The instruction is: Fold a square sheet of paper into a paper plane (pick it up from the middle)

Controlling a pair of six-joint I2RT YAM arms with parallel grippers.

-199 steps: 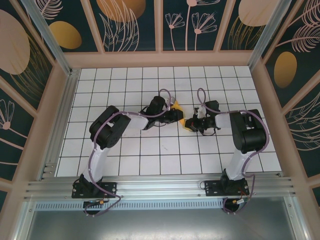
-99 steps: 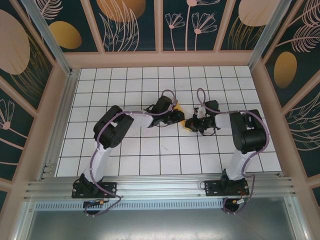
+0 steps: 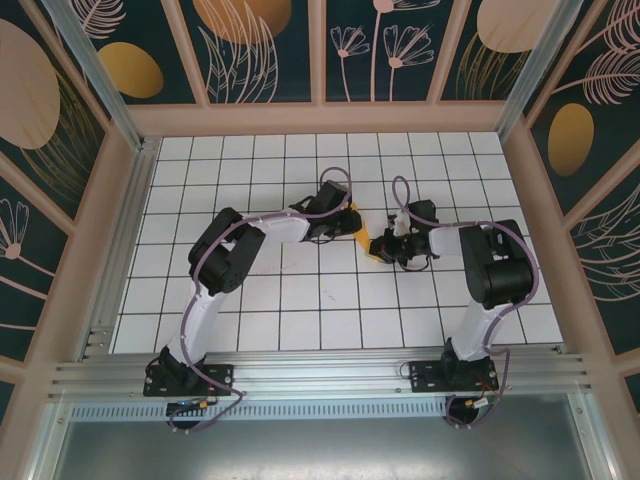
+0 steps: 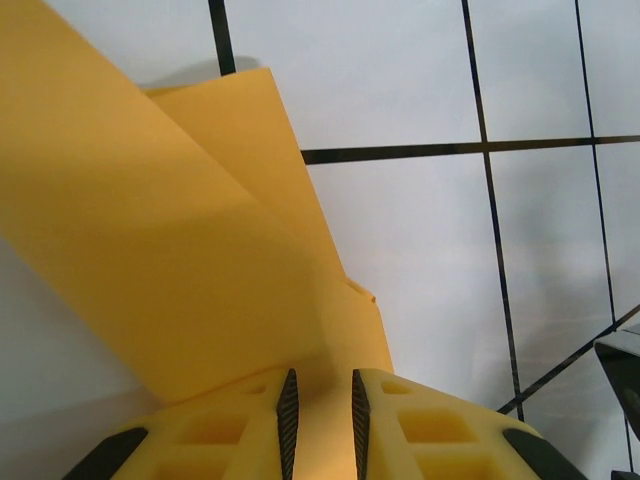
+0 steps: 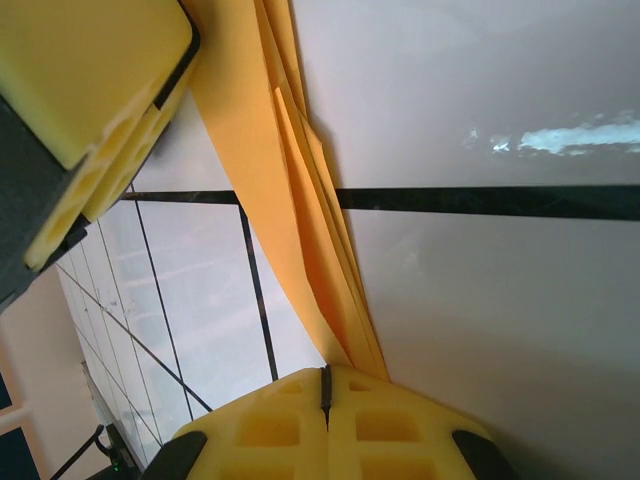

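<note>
Mid-table over the white gridded tabletop (image 3: 300, 310), the narrow folded orange paper plane (image 3: 357, 228) stretches between both claws. Right gripper (image 5: 325, 385) is clenched tight on its right, nearer end, the layers fanning away from the seam. Left gripper (image 4: 320, 415) sits at the left, farther end, jaws a sliver apart with paper running between them: pinching or loose, cannot tell

Top external: high above and behind the arm bases, facing down over the gridded worktop (image 3: 250, 300).
Left wrist: right up close, over the left end effector (image 4: 320, 420) onto the folded orange paper (image 4: 150, 250).
Right wrist: equally near, over the right end effector (image 5: 325, 400), facing the left one.
Shared: that paper, mid-worktop, in all three.
</note>
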